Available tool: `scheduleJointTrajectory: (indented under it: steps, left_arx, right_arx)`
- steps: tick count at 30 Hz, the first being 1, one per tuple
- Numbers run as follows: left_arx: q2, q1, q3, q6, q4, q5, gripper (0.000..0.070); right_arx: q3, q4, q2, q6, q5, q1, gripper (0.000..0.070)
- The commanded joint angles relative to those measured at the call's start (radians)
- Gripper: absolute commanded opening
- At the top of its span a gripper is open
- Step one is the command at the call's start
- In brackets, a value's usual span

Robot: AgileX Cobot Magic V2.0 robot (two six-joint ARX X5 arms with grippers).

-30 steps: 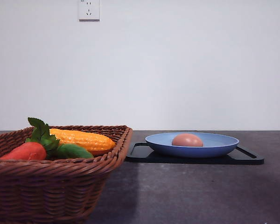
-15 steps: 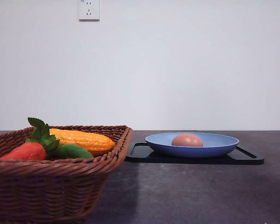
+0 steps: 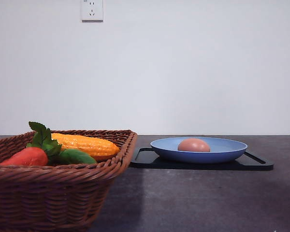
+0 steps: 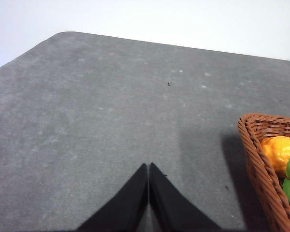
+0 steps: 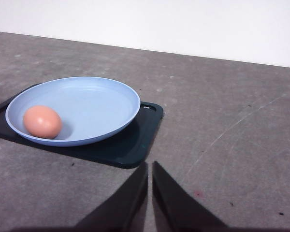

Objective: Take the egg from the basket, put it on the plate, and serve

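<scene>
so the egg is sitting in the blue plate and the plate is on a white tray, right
Not quite: the tray is black, not white, as the right wrist view shows. The egg does sit in the blue plate, which rests on that tray.

Both the left gripper (image 4: 148, 166) and right gripper (image 5: 150, 165) hover with jaws closed.

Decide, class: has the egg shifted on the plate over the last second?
No. The egg sits at the same spot in the plate, left of centre, unchanged against the black tray.
</scene>
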Motion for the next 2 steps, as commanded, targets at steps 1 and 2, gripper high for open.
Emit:
scheduleJointTrajectory:
  steps: [1, 2]
  left_arx:
    - [-0.002, 0.0, -0.024, -0.003, -0.012, 0.002, 0.0]
    - [-0.002, 0.0, -0.024, -0.003, -0.012, 0.002, 0.0]
  right_arx:
    - [-0.006, -0.003, -0.001, 0.005, -0.002, -0.002, 0.0]
    - [-0.006, -0.003, -0.001, 0.006, -0.002, -0.002, 0.0]
